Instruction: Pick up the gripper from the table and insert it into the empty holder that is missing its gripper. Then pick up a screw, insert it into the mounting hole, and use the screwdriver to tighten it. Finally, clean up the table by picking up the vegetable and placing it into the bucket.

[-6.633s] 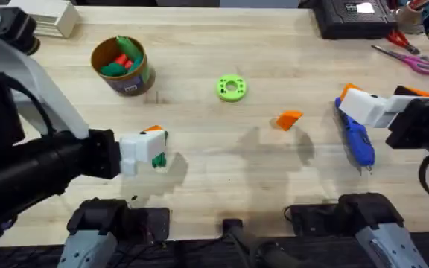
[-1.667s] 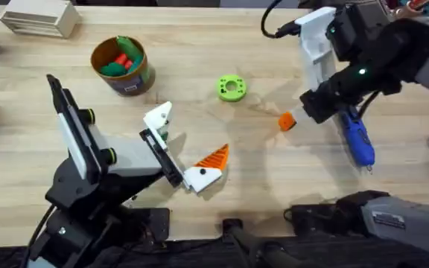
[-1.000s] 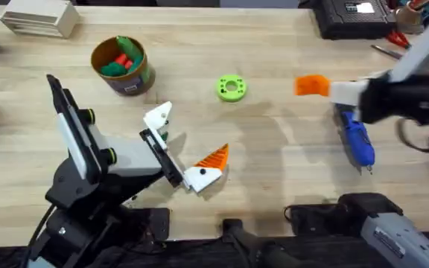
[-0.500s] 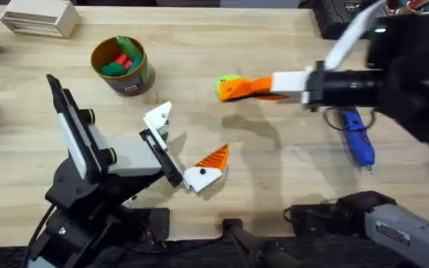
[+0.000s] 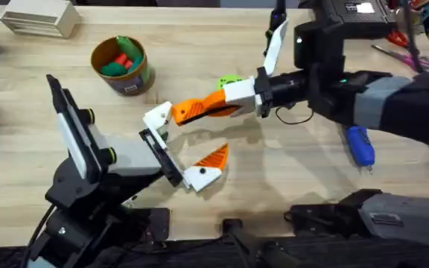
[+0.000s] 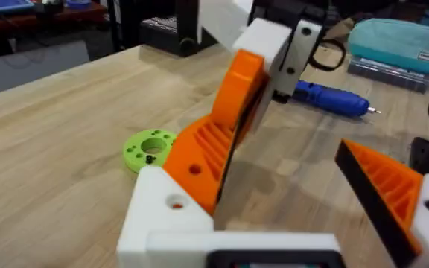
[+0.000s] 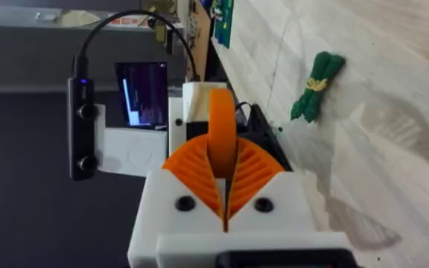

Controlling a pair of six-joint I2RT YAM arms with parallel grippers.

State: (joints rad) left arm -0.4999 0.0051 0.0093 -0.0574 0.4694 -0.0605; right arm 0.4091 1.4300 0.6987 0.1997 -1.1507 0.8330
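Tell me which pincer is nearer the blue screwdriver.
Right. The right pincer, shut on the orange gripper, sits mid-table, its arm passing above the screwdriver. The left pincer lies slightly farther toward the left side.

Orange gripper touches the bare white holder.

Light wood-grain table; teal pouch at far edge.

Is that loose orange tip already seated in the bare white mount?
Not fully seated: the gripper, clamped by the right gripper, meets the holder at its end, mostly sticking out.
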